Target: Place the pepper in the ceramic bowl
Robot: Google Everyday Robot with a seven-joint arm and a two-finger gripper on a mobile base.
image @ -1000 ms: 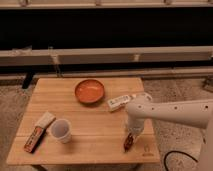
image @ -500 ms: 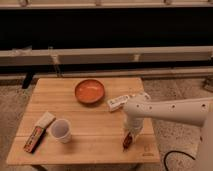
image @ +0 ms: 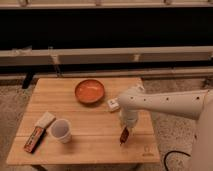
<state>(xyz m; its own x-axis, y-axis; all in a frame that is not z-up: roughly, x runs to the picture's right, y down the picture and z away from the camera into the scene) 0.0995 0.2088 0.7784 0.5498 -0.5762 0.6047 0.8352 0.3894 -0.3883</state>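
The wooden table (image: 90, 135) carries the ceramic bowl (image: 90, 91), a paper cup (image: 61, 130), a bar (image: 34, 139); gripper (image: 125, 131) over its right side.

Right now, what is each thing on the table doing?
gripper: over the table's right front part, at the pepper.
pepper: at the gripper's tip, not in the bowl.
ceramic bowl: upright, nothing inside.
paper cup: upright, open top.
orange-and-black bar: lying flat.

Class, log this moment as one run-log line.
hand: above wooden table's front right | slim dark red-brown pepper: at hand's tip | shallow round orange ceramic bowl: empty, rear centre | step: pepper not yet in bowl
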